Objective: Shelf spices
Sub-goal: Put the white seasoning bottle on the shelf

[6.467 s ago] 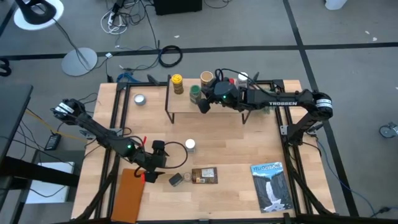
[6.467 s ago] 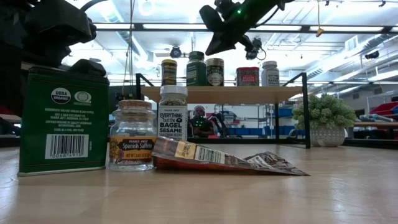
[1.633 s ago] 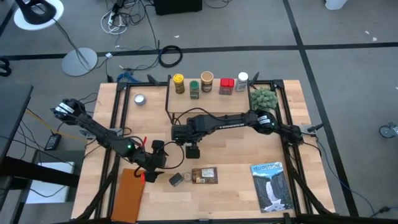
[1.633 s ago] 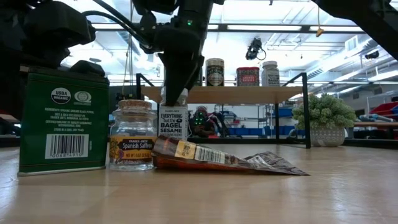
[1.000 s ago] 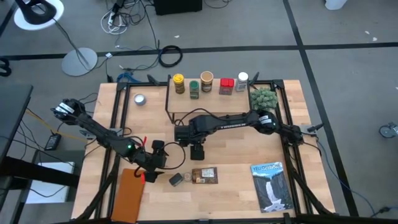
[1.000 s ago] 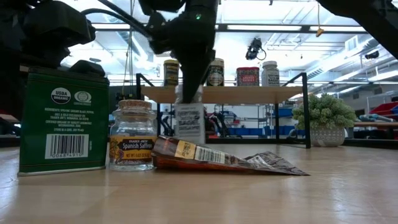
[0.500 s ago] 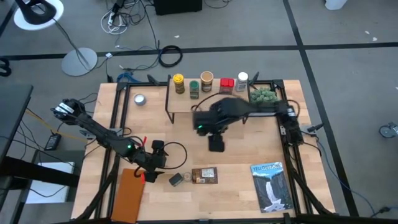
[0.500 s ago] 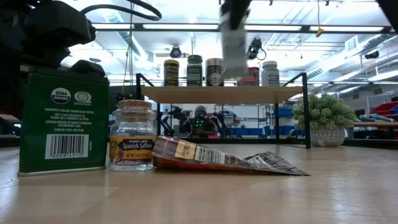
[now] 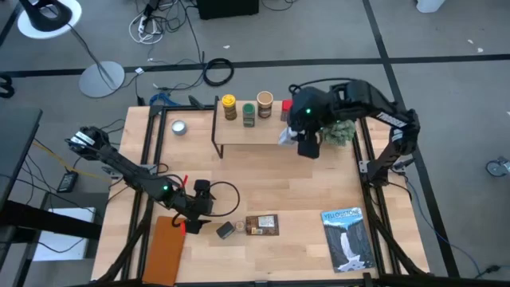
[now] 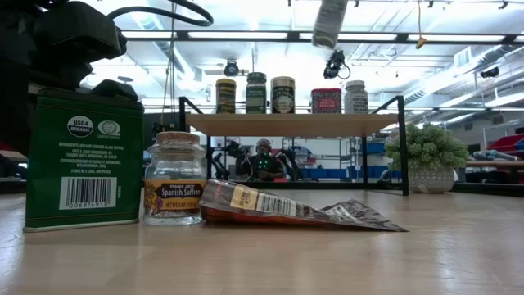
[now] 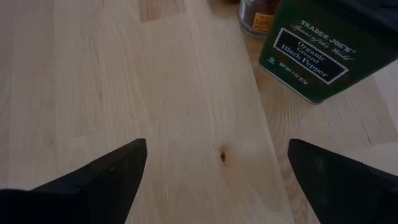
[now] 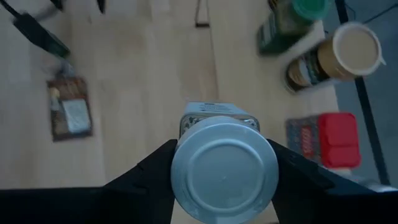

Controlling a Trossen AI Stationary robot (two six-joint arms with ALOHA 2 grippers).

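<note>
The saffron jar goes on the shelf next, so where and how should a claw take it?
Grip the saffron jar around its neck, just under the cork, coming straight down. It stands upright; the green tin and brown packet crowd both sides, so a side approach looks blocked.
</note>
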